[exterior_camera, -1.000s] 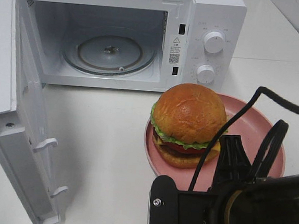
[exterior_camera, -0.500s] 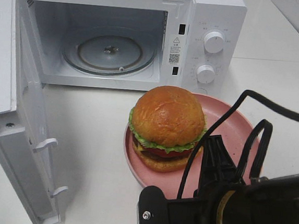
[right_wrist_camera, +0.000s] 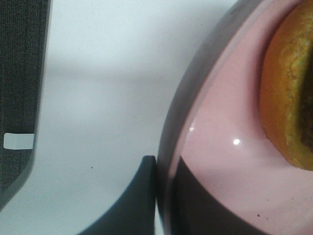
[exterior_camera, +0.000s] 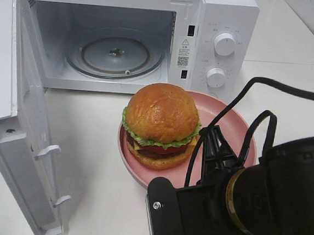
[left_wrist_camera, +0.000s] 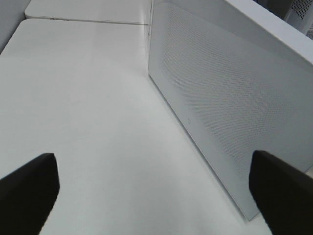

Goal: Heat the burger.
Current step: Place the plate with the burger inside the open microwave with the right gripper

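Note:
The burger (exterior_camera: 161, 123), with a glossy brown bun, lettuce frill and tomato, sits on a pink plate (exterior_camera: 229, 123) in front of the open microwave (exterior_camera: 226, 19). My right gripper (exterior_camera: 214, 147) is shut on the plate's near right rim. The right wrist view shows that gripper (right_wrist_camera: 164, 196) with one finger under the rim and one over it, on the plate (right_wrist_camera: 220, 122), and the burger's bottom bun (right_wrist_camera: 288, 88) at the edge. My left gripper (left_wrist_camera: 156, 196) stands open over bare table beside a white dotted microwave panel (left_wrist_camera: 220, 98). It does not show in the exterior high view.
The microwave door (exterior_camera: 14, 110) hangs wide open to the left, reaching toward the table's front. A glass turntable (exterior_camera: 115, 56) lies inside the cavity. Two knobs (exterior_camera: 224, 44) sit on the control panel. My right arm's black body (exterior_camera: 259, 209) fills the lower right.
The plate with the burger has slid left and slightly back, toward the microwave opening, with my right gripper holding its rim. The left gripper stays open.

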